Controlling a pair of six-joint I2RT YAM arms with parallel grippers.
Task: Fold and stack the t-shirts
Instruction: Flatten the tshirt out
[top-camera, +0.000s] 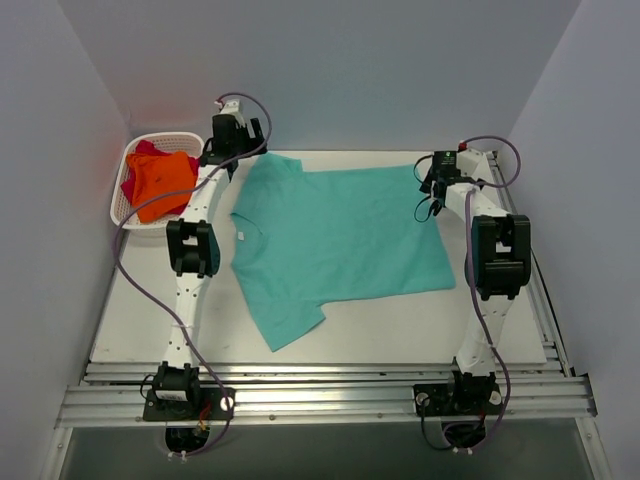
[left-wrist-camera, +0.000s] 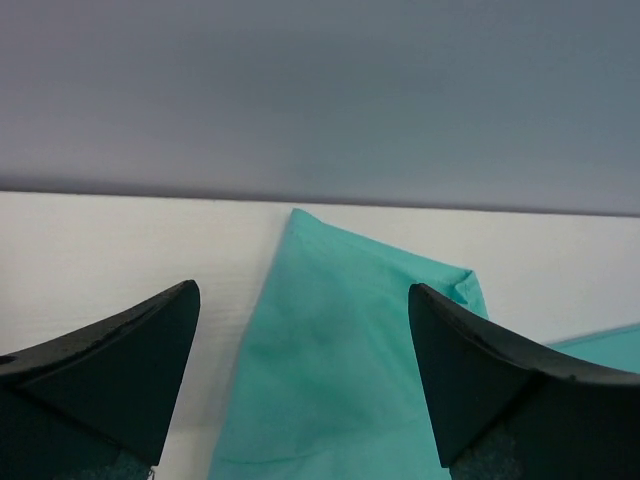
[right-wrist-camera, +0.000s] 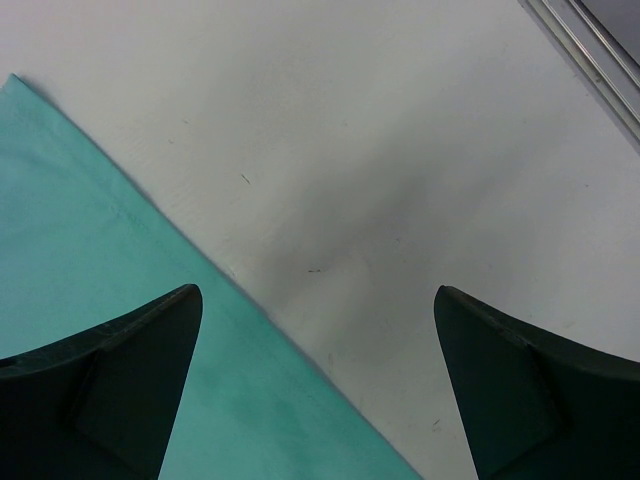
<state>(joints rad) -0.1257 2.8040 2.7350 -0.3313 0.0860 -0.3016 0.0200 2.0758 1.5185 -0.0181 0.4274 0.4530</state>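
A teal-green t-shirt (top-camera: 340, 240) lies spread flat on the white table (top-camera: 400, 335), collar to the left, hem to the right. Its far sleeve (left-wrist-camera: 350, 360) shows between my left gripper's (left-wrist-camera: 305, 300) open fingers, which hang just above it and hold nothing. My left gripper (top-camera: 240, 135) is at the back left of the shirt. My right gripper (top-camera: 437, 180) is over the shirt's far right corner, open and empty, with the hem edge (right-wrist-camera: 150, 330) under its left finger. An orange t-shirt (top-camera: 165, 183) and a magenta-red one (top-camera: 135, 170) lie in the basket.
A white lattice basket (top-camera: 125, 195) stands at the back left beside the left wall. Grey walls close in the table on the left, back and right. A metal rail (top-camera: 320, 385) runs along the near edge at the arm bases.
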